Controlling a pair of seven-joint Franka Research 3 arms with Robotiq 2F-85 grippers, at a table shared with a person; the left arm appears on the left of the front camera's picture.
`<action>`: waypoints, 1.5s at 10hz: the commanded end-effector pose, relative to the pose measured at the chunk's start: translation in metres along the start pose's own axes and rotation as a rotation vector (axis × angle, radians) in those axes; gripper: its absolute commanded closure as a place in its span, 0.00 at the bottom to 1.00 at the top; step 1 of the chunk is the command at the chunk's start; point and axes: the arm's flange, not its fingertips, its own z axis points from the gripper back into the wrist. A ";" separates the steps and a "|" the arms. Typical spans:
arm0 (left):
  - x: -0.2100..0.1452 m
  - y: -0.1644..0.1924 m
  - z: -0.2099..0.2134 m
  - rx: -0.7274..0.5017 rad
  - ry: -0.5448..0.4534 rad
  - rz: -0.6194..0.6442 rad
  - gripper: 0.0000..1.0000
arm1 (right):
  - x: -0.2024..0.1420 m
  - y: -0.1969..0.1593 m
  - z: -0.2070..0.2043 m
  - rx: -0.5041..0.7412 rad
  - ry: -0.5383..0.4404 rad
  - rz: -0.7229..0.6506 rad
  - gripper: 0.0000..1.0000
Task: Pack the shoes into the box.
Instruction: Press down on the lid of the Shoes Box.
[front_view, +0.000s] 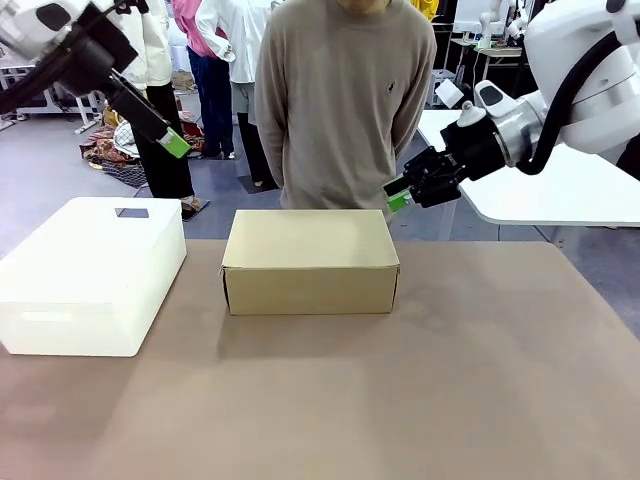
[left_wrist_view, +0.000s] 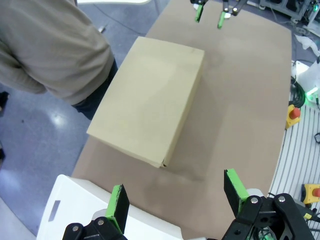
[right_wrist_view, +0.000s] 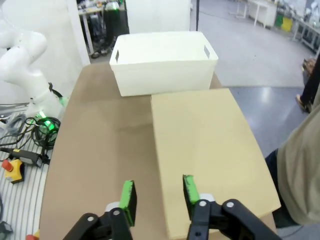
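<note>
Box (front_view: 310, 262) tan, lid closed flat

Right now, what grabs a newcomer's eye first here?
The closed tan box sits mid-table, right in front of the person standing at the far edge. A bigger white box sits beside it on the robot's left. Both claws, left and right, hang raised and empty.
</note>
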 end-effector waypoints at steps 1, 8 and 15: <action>0.005 0.002 -0.005 0.018 0.040 0.035 0.00 | 0.009 0.017 -0.005 -0.044 0.110 -0.089 0.00; 0.005 0.008 -0.038 0.059 0.029 0.073 0.00 | 0.028 0.065 -0.001 -0.126 0.360 -0.268 0.00; 0.007 0.009 -0.035 0.032 0.015 0.060 0.00 | 0.024 0.061 0.003 -0.129 0.334 -0.249 0.00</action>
